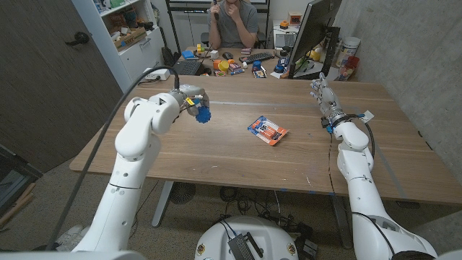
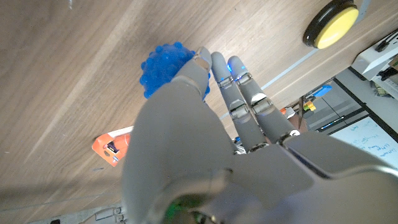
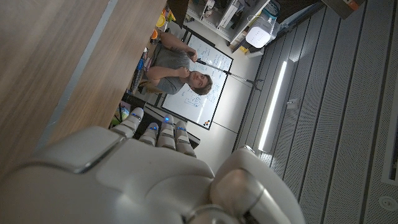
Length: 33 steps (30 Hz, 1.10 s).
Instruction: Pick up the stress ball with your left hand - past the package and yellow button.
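Note:
The blue knobbly stress ball (image 1: pixel 203 114) is at the tips of my left hand (image 1: pixel 190 98), over the table's left half. In the left wrist view the fingers (image 2: pixel 239 93) stay nearly straight, and the thumb and index fingertips are at the ball (image 2: pixel 160 62), which half hides behind them. The orange package (image 1: pixel 268 130) lies flat near the table's middle, to the right of that hand, and also appears as the orange package (image 2: pixel 111 145) in the left wrist view. A yellow button (image 2: pixel 334 23) with a black rim sits on the wood beyond the fingers. My right hand (image 1: pixel 323 92) stands at the table's right side, fingers straight, holding nothing.
A person (image 1: pixel 232 22) sits behind the table's far edge. A laptop (image 1: pixel 188 66), small items (image 1: pixel 229 66) and a monitor (image 1: pixel 310 36) crowd that edge. Bare wood (image 1: pixel 216 162) lies along the near side.

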Each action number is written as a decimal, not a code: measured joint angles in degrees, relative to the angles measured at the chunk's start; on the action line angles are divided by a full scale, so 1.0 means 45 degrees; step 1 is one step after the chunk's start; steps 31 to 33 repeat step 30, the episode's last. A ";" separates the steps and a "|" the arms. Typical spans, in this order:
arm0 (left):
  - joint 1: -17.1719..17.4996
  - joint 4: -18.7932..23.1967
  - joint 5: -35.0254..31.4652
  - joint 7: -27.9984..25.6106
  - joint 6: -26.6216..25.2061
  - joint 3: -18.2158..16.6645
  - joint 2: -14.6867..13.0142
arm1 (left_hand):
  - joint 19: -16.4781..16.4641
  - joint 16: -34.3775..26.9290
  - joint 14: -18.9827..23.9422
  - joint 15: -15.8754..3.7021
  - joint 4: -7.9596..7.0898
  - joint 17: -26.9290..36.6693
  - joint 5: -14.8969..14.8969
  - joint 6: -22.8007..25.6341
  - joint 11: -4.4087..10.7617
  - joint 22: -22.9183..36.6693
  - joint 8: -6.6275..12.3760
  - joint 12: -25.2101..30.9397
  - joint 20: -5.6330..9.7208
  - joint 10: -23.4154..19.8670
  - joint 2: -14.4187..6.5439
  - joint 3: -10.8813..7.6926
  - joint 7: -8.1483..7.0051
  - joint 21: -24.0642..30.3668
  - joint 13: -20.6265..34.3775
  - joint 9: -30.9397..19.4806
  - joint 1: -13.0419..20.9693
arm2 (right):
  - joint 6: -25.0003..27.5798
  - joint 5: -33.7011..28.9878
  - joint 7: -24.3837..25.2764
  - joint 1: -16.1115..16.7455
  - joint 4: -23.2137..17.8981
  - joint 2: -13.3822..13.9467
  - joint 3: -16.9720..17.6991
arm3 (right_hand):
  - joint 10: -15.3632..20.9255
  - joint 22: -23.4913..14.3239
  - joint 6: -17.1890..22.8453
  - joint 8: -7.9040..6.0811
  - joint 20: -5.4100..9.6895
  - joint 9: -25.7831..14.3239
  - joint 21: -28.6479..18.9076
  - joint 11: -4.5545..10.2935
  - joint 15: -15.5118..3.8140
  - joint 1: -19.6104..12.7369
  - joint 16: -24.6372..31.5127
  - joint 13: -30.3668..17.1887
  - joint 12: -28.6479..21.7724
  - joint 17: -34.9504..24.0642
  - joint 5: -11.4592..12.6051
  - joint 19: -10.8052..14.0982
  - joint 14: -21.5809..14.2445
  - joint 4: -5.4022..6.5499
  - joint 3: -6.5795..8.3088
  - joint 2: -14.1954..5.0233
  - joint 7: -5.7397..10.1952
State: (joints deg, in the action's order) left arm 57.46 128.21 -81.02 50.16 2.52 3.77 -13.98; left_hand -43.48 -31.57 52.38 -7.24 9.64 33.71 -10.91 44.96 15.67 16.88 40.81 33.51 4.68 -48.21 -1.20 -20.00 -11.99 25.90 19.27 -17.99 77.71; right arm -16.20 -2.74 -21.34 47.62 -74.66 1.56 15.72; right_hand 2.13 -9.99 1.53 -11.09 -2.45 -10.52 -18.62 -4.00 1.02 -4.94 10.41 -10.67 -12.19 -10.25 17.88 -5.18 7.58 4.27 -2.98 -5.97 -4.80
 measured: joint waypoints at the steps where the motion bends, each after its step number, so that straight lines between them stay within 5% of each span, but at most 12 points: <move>1: -0.0140 0.0069 0.0000 0.0013 -0.0005 -0.0009 0.0038 | 0.0000 0.0049 0.0000 0.0000 0.0000 0.0034 0.0000 0.0000 0.0000 0.0007 0.0000 0.0000 0.0000 0.0000 0.0001 0.0000 0.0000 0.0000 0.0000 0.0000 0.0001 | 0.0000 -0.0009 0.0001 0.0001 -0.0001 0.0003 -0.0007 | 0.0000 0.0000 0.0000 0.0000 0.0000 0.0000 0.0000 0.0000 0.0000 0.0000 0.0000 0.0000 0.0000 0.0000 0.0000 0.0000 0.0000 0.0000 0.0000 0.0000 0.0000; 15: -0.1766 0.0855 -0.0172 0.0901 0.0027 0.0062 0.0418 | 0.0167 0.0225 0.0088 -0.0050 0.0001 0.0233 0.0001 0.0066 0.0044 0.0066 0.0072 0.0001 -0.0063 -0.0139 0.0064 -0.0001 -0.0066 0.0185 0.0001 0.0000 0.0061 | 0.0036 -0.0015 0.0013 0.0002 -0.0051 0.0076 0.0043 | 0.0001 0.0000 0.0001 0.0000 0.0000 0.0001 0.0000 0.0001 -0.0001 0.0000 0.0000 0.0000 0.0000 0.0000 0.0000 0.0000 -0.0001 0.0000 0.0000 0.0000 0.0000; 33: -0.2611 0.1231 -0.0443 0.1108 0.0155 0.0187 0.0750 | 0.0261 0.0337 0.0205 -0.0073 0.0001 0.0469 0.0003 0.0066 0.0065 0.0064 0.0124 0.0002 -0.0109 -0.0161 0.0134 -0.0002 -0.0066 0.0282 0.0001 -0.0001 -0.0008 | 0.0158 -0.0004 0.0012 0.0002 -0.0239 0.0179 0.0154 | 0.0002 0.0000 0.0001 0.0000 -0.0001 0.0000 0.0099 0.0000 -0.0048 0.0000 0.0000 0.0000 0.0000 0.0000 0.0000 0.0000 0.0047 0.0000 0.0000 0.0000 -0.0001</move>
